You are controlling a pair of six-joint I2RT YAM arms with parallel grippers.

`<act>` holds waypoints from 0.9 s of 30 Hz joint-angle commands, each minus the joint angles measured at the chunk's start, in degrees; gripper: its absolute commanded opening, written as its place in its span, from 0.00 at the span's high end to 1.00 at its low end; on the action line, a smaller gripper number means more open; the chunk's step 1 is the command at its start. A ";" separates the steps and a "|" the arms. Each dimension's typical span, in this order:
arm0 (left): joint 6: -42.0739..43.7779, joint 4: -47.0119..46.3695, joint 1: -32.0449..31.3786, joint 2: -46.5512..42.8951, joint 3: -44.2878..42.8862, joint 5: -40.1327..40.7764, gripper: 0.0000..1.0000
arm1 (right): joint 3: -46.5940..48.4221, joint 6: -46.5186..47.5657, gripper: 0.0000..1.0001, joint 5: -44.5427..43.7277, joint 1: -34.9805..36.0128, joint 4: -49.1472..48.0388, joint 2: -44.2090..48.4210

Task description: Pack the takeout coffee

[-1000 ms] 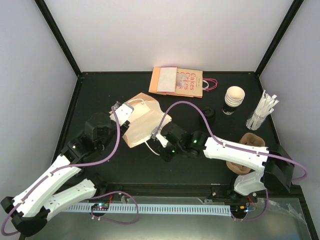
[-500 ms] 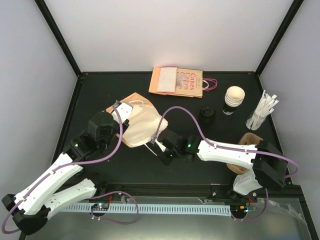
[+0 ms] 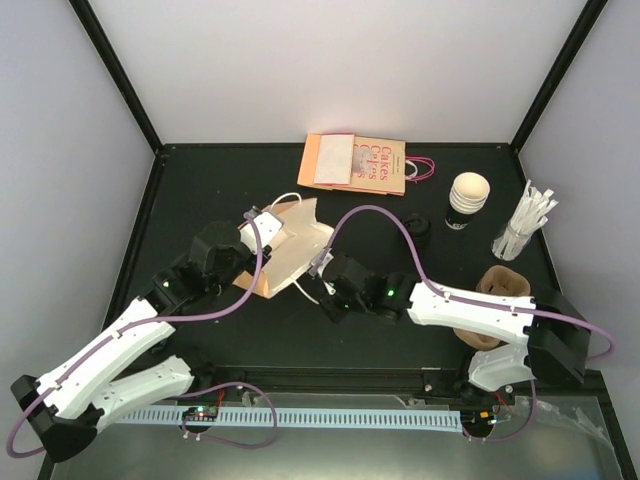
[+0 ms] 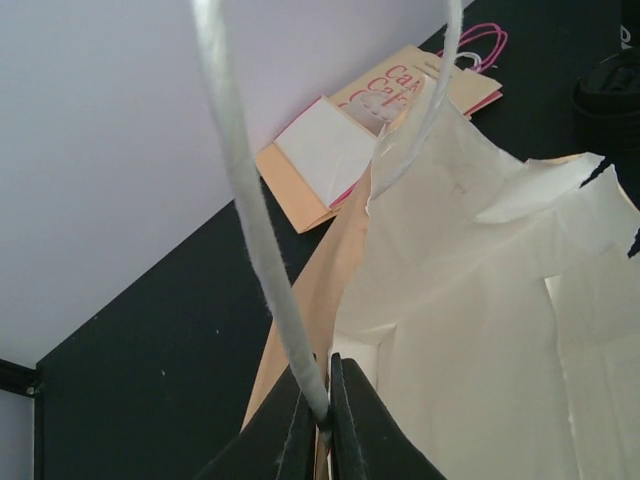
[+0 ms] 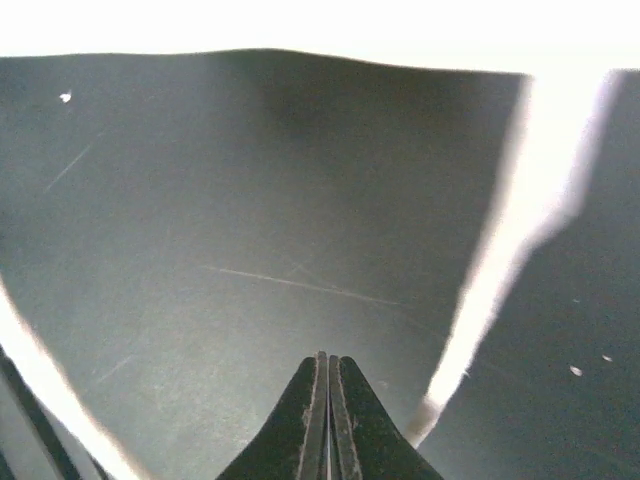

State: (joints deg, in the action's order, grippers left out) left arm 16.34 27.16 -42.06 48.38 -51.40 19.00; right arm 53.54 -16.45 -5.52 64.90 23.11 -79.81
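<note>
**Top view:** A cream paper bag point(image 3: 295, 245) stands open on the black surface point(image 3: 200, 180), toward 9 o'clock of centre. The left tool point(image 3: 268, 214) sits at the bag's 11 o'clock corner, clenched on its white cord handle point(image 3: 285, 199). The right tool point(image 3: 322, 268) sits at the bag's 4 o'clock edge. The takeout coffee cup point(image 3: 468, 193) stands upright at 2 o'clock on the surface, well apart from the bag. Its top is open, showing the cream inside. Its black lid point(image 3: 417, 228) lies at the cup's 8 o'clock, partly under a purple cable. The straws point(image 3: 522, 222) and pulp carrier point(image 3: 500, 283) sit toward 3 o'clock.

**Left wrist:** The fingers point(image 4: 352, 425) pinch the cord, which loops up to 12 o'clock. The bag's pale paper spreads toward 3 o'clock. A flat printed bag point(image 4: 335, 155) lies beyond it.

**Right wrist:** The fingers point(image 5: 347, 410) are pressed together with nothing visible between them. Bare dark surface lies ahead. The washed-out white streaks at 3 and 8 o'clock cannot be identified.

**Progress:** Packing looks barely begun. The bag is only being readied, and the cup is neither lidded nor inside it.
</note>
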 commanded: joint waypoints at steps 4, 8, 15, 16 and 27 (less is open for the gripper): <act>-0.43 -2.05 -0.65 0.20 1.09 -3.77 0.94 | -4.60 -4.69 0.79 -9.26 0.31 -2.40 5.96; -1.11 -2.17 -0.80 1.05 1.21 -5.29 0.94 | -5.67 -4.73 0.68 -11.38 0.10 -3.30 8.93; -1.31 -2.34 -0.83 1.21 1.45 -5.58 0.94 | -5.75 -4.83 0.29 -14.13 -0.78 -3.94 15.53; -1.31 -2.41 -0.89 1.19 1.42 -5.76 0.94 | -5.64 -4.68 0.23 -14.31 -0.87 -3.97 16.42; -1.48 -2.18 -0.92 1.35 1.32 -4.75 0.94 | -6.73 -10.88 0.03 -28.38 -1.48 -1.91 26.15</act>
State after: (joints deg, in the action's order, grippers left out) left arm 15.75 26.48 -42.52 49.65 -50.06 14.09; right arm 47.97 -23.31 -25.30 63.90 21.41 -56.40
